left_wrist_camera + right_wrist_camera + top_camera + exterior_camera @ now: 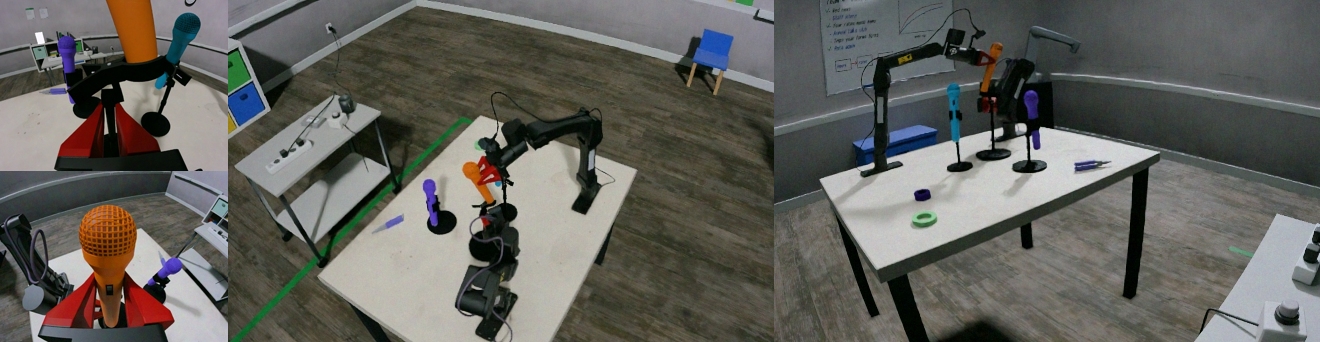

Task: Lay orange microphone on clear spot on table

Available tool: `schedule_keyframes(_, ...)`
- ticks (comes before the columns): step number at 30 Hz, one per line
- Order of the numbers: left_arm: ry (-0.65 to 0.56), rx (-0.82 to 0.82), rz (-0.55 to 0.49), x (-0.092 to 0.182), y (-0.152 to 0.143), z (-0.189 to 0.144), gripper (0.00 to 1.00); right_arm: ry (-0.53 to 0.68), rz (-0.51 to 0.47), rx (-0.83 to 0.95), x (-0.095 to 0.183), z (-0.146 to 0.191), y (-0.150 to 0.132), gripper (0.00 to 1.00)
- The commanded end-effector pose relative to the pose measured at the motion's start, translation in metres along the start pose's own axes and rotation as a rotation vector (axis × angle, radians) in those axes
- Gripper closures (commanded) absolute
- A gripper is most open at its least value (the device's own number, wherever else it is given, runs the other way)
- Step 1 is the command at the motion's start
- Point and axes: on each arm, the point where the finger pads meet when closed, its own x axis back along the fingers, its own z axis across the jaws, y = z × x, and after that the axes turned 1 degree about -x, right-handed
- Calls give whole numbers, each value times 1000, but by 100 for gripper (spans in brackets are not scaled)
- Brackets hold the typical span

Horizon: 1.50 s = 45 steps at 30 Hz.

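The orange microphone (pixel 472 170) (pixel 990 67) (pixel 136 33) (pixel 108 259) is tilted, its lower end at the holder (pixel 143 71) of its upright stand (pixel 993 154); the holder hides that end in the left wrist view. My right gripper (pixel 482 172) (pixel 992 59) (pixel 109 274) is shut on its body below the head. My left gripper (pixel 485 220) (pixel 988 105) (pixel 109 102) is shut on the stand's pole, under the holder. The purple microphone (pixel 429 189) (pixel 1031 102) (pixel 68 53) (pixel 173 265) and the blue microphone (pixel 954 107) (pixel 186 31) sit in their own upright stands.
Purple-handled pliers (pixel 394 221) (pixel 1086 165) (pixel 57 91) lie beyond the purple microphone's stand. A green ring (pixel 924 224) and a small dark purple ring (pixel 922 197) lie on the table (pixel 548 260) (pixel 999 200). The blue microphone's stand base (pixel 959 166) (pixel 155 124) is near the orange one's.
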Motion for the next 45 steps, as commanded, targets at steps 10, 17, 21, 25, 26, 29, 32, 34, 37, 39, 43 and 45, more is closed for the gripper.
schedule_keyframes(10, 38, -266, 239, 2, -79, 11, 100, -5, -153, 27, 24, 1, 69, 100)
schedule_keyframes(17, 37, -267, 239, 2, -80, 11, 100, -1, -195, 29, 43, 1, 91, 100)
schedule_keyframes(21, 37, -267, 239, 2, -80, 11, 100, 0, -209, 31, 46, 2, 95, 100)
schedule_keyframes(25, 37, -267, 239, 2, -80, 11, 100, 0, -214, 31, 47, 2, 96, 100)
schedule_keyframes(26, 37, -267, 239, 2, -80, 11, 100, 0, -210, 31, 46, 2, 95, 100)
schedule_keyframes(29, 37, -267, 239, 2, -80, 11, 100, -2, -190, 29, 42, 1, 89, 100)
schedule_keyframes(32, 37, -267, 239, 2, -80, 11, 100, 0, -221, 32, 48, 2, 98, 100)
schedule_keyframes(34, 37, -267, 239, 2, -80, 11, 100, 0, -221, 32, 48, 2, 98, 100)
schedule_keyframes(37, 35, -300, 271, 3, -81, 10, 0, -1, -219, 31, 48, 2, 97, 100)
schedule_keyframes(39, 29, -302, 276, 2, -79, 8, 0, -1, -219, 31, 48, 2, 97, 100)
schedule_keyframes(43, 14, -295, 273, 2, -78, 5, 0, -1, -219, 31, 48, 2, 97, 100)
schedule_keyframes(45, 14, -295, 273, 2, -78, 5, 0, -1, -219, 31, 48, 2, 97, 100)
